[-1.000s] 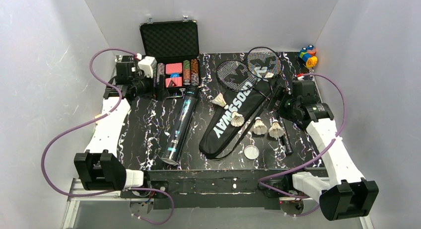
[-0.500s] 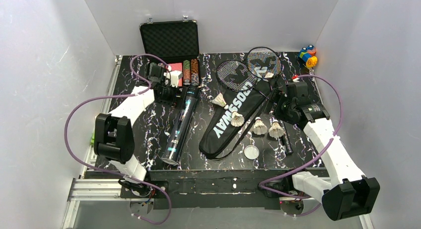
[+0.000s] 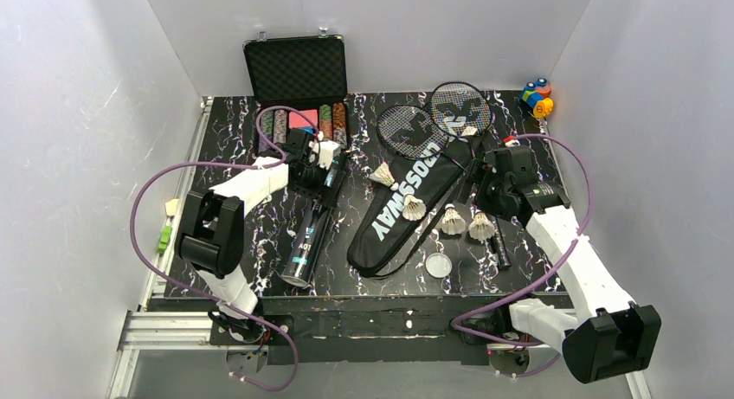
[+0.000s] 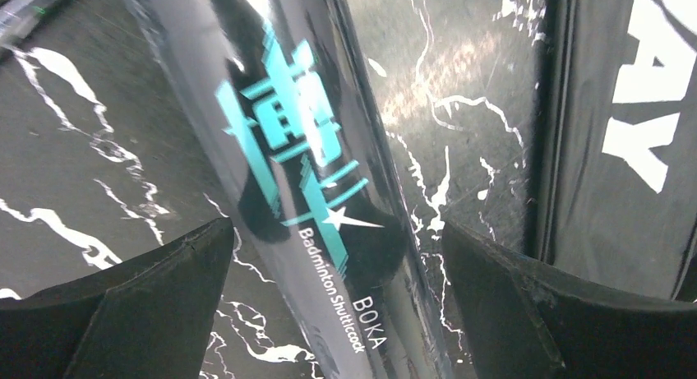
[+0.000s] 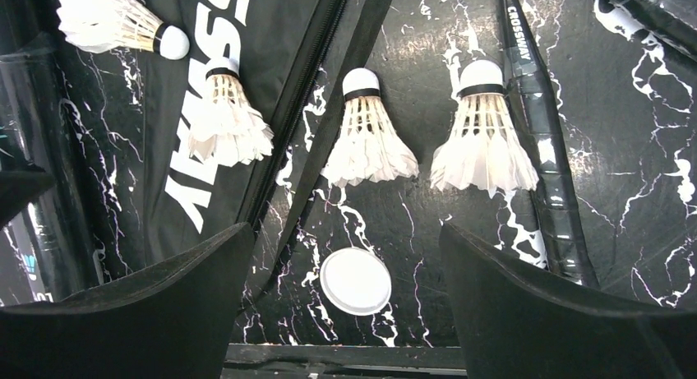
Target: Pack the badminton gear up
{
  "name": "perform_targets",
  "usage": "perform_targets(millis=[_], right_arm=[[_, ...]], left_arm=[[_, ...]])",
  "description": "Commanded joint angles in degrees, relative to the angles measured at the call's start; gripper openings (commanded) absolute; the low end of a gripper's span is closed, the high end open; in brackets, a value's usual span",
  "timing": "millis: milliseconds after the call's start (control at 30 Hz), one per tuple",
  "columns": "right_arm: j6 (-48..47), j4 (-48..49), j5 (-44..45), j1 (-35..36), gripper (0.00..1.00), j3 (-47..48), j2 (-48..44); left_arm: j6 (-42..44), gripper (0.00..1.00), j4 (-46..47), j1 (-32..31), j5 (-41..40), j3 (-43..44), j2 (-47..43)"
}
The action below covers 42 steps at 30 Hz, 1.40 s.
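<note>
Marbled table (image 3: 260, 234) bears tube (image 3: 307, 234), bag (image 3: 398, 204), shuttlecocks (image 3: 481, 226) (rackets (image 3: 460, 109) too).

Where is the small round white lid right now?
In the top view the white lid lies on the table right of centre, near the front edge, between the CROSSWAY bag and the racket handle.

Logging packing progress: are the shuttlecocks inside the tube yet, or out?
Out. All four shuttlecocks lie loose: two on the bag, two on the table beside it; the tube lies apart.

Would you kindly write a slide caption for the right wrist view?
Open right gripper hovers above four feather shuttlecocks, one resting on the CROSSWAY bag.
</note>
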Motion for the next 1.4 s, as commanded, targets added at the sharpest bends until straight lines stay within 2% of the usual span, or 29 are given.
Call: perform_targets(millis=[0, 233, 333, 533, 733, 933, 1033, 1367], right_arm=[[0.39, 1.93, -0.18, 1.36, 0.92, 3.91, 3.89], [-0.42, -2.48, 4.19, 6.03, 0.92, 20.29, 19.44], [-0.08, -6.14, 6.02, 8.63, 0.90, 30.47, 29.09], [0.57, -11.82, 6.18, 13.28, 0.89, 51.65, 46.75], [1.50, -16.37, 5.99, 16.54, 0.89, 66.99, 62.04], [2.93, -15.95, 3.85, 17.65, 0.88, 72.06, 69.05], [3.63, -15.96, 3.56, 17.96, 0.85, 73.10, 71.17], [4.55, -13.25, 3.13, 18.15, 0.71, 70.31, 71.15]], left_arm=[[3.62, 0.99, 0.68, -0.55, -0.50, -4.07, -1.36], [7.52, 0.99, 2.09, -0.55, -0.25, -10.48, -6.30], [9.52, 0.90, 1.77, -0.55, 0.66, -11.96, -8.34], [15.43, 0.60, -1.97, -0.69, 0.02, -12.22, -12.25], [19.89, 0.56, -5.54, -0.65, -1.00, -13.50, -20.67], [24.19, 0.56, -11.82, -0.64, -1.94, -13.15, -26.01], [26.93, 0.60, -12.88, -0.69, -2.87, -14.35, -28.15], [35.98, 0.62, -14.12, -0.64, -1.32, -17.90, -36.72]])
